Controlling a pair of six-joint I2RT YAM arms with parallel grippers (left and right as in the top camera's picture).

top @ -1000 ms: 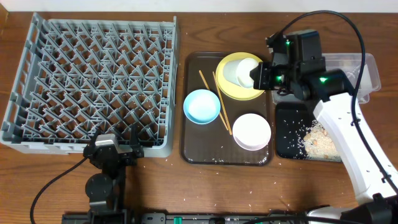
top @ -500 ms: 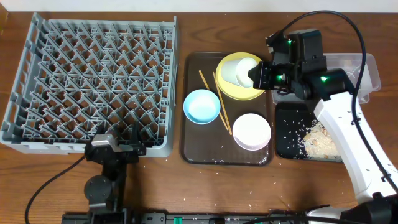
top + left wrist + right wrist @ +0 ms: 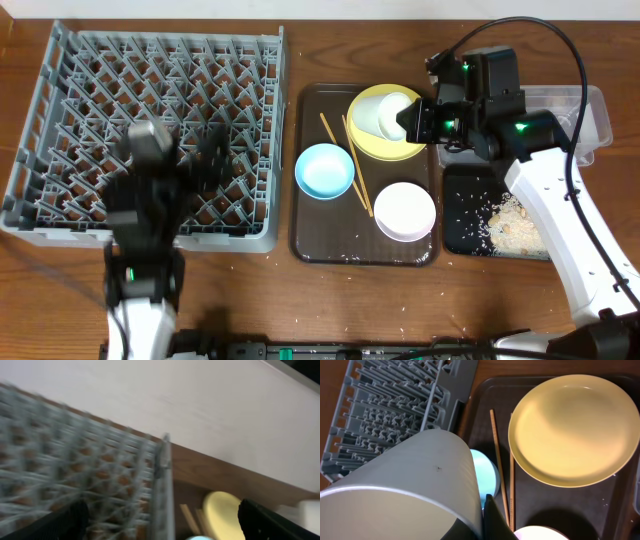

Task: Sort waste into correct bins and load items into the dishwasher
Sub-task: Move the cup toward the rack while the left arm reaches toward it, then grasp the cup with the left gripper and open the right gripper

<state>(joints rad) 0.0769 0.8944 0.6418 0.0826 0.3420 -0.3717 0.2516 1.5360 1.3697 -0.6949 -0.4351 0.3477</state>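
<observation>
Where the wooden worktop (image 3: 300, 300) ends at its far edge, a plain pale wall (image 3: 175, 405) rises. On the left stands the grey rack (image 3: 100, 80). A brown tray (image 3: 320, 245) lies at centre, just right of the rack. It carries the yellow plate (image 3: 365, 145) far, the blue bowl (image 3: 324, 170) left, the white bowl (image 3: 404, 211) near, and the chopsticks (image 3: 360, 185) between the bowls. Right of the brown tray, the clear tub (image 3: 570, 110) sits far and the black tray (image 3: 462, 215) near, with rice scraps (image 3: 510, 225) in it.

The right gripper (image 3: 415, 122) is closed on the cup (image 3: 385, 113), held on its side above the plate. The left gripper (image 3: 165, 510), blurred, hangs over the rack's near right part with its jaws fully spread and nothing between them.
</observation>
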